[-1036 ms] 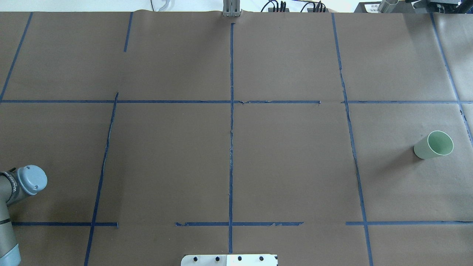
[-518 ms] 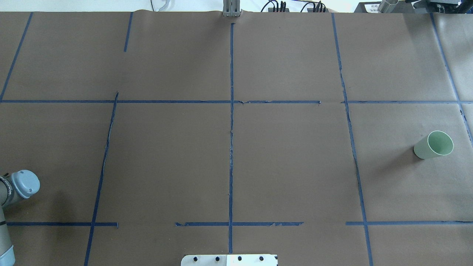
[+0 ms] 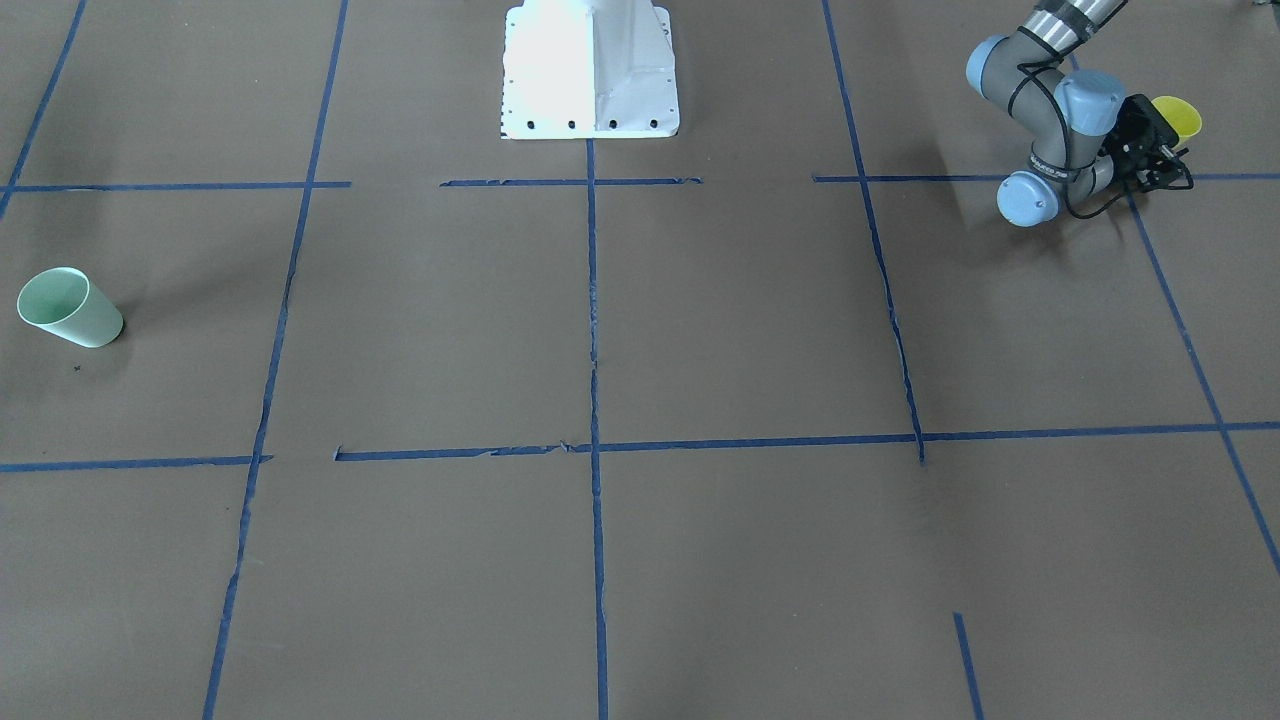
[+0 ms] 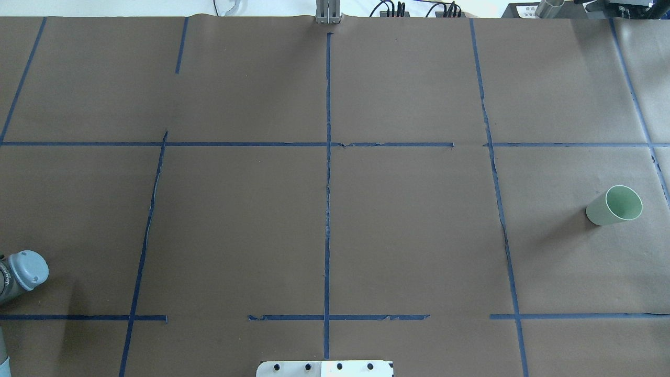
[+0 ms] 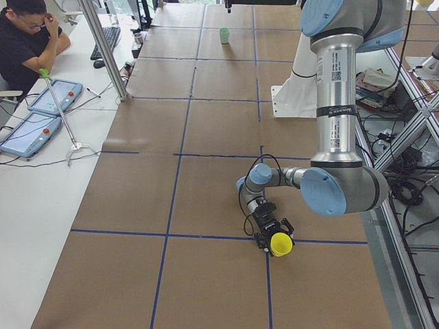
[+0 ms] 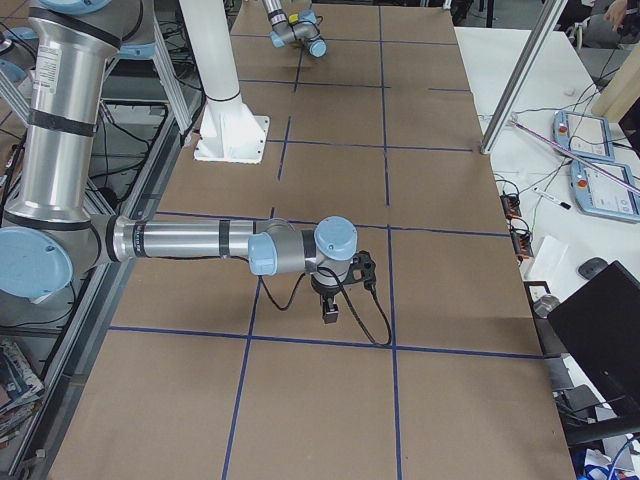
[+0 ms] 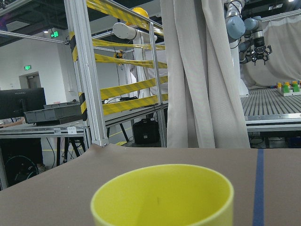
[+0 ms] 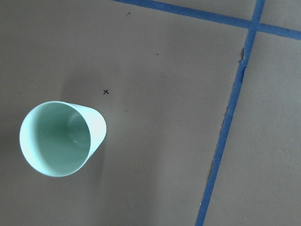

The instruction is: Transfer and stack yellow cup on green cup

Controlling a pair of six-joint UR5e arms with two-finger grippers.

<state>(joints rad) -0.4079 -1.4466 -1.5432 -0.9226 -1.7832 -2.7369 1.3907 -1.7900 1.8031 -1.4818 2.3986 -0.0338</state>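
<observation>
Jaws first: your left gripper lies level and low over the table, a finger on either side of the yellow cup. You cannot tell whether they press on it. Your right gripper points down near the table's right end, and its jaws are wide open.

The yellow cup stands upright near the corner where the robot's edge meets the left end, just beside a crossing of blue tape lines. The green cup stands upright close to the right end, about midway between the robot's edge and yours. Nearly the whole length of brown paper lies between the two cups. A white base plate sits at the middle of the robot's edge.

Each cup shows you only its own bare inside. The yellow one is bright, plain and tapered, wider at the rim.
</observation>
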